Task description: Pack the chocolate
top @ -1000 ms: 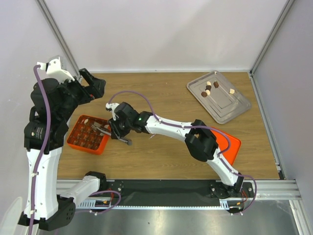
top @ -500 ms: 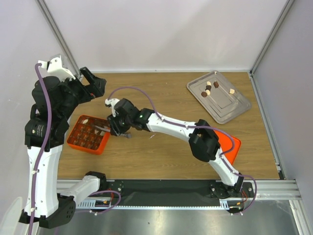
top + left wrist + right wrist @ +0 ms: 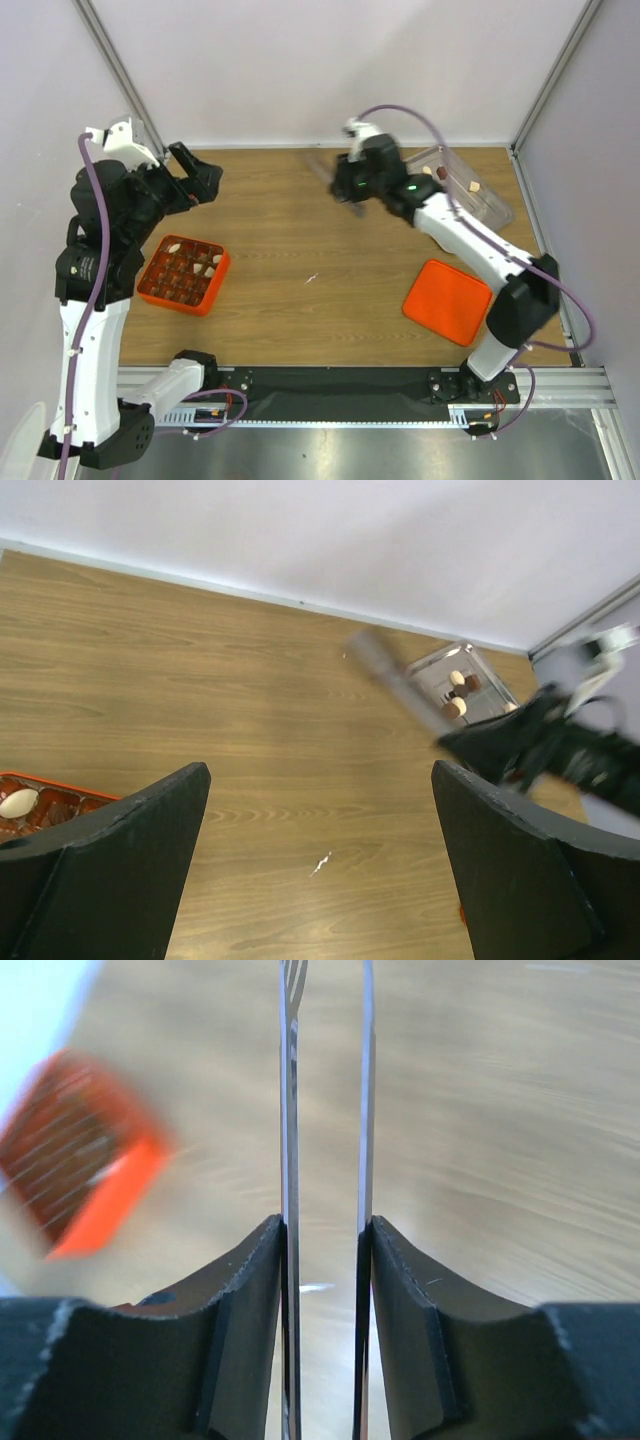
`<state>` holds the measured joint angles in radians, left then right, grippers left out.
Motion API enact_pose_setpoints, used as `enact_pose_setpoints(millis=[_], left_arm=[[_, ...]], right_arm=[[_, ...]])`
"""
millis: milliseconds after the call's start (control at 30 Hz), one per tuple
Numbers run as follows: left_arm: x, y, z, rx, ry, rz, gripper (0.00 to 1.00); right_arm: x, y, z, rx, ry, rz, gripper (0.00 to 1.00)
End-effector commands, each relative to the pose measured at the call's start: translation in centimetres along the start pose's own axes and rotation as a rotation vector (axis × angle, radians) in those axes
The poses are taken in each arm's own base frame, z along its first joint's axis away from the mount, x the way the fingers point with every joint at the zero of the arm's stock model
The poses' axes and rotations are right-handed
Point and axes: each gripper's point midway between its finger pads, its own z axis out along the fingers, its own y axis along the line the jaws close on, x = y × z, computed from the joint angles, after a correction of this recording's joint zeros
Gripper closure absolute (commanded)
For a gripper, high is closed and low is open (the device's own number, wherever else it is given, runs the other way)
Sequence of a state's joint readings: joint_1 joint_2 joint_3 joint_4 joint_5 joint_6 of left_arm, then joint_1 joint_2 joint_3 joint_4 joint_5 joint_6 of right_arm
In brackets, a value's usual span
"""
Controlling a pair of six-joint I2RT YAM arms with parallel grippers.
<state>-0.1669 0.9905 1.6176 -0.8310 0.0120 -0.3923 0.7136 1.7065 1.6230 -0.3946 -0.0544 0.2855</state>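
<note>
**A:** Right tool [image 3: 322, 1235]?
**B:** Partly closed, clamping the tongs [image 3: 290, 1110]. Seen from above, their blurred long axis runs toward ten o'clock.
**A:** And the chocolate [image 3: 441, 172]?
**B:** On the tray [image 3: 492, 207] at three o'clock, behind the tips. The pieces are rounded, with no long axis. More sit in the box [image 3: 178, 303]. Left tool [image 3: 320, 770] gapes empty, well apart.

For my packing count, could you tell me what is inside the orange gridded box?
The box holds brown chocolates and a few cream-white ones; whether every cell is filled is unclear.
</note>
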Motion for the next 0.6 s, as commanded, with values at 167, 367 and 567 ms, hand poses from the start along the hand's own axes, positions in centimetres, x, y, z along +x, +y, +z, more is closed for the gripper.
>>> enact_pose_setpoints(millis=[167, 367, 567], left_arm=[[3.1, -0.2, 1.9, 0.061, 0.057, -0.034, 0.0], [3.4, -0.7, 2.6, 0.09, 0.071, -0.044, 0.0], [3.7, -0.3, 2.9, 0.073, 0.08, -0.034, 0.0]], right_arm=[[1.1, -20.9, -7.7, 0.45, -0.001, 0.145, 0.55], [3.1, -30.1, -10.7, 0.709, 0.029, 0.257, 0.52], [4.7, -36.0, -12.7, 0.858, 0.022, 0.42, 0.5]])
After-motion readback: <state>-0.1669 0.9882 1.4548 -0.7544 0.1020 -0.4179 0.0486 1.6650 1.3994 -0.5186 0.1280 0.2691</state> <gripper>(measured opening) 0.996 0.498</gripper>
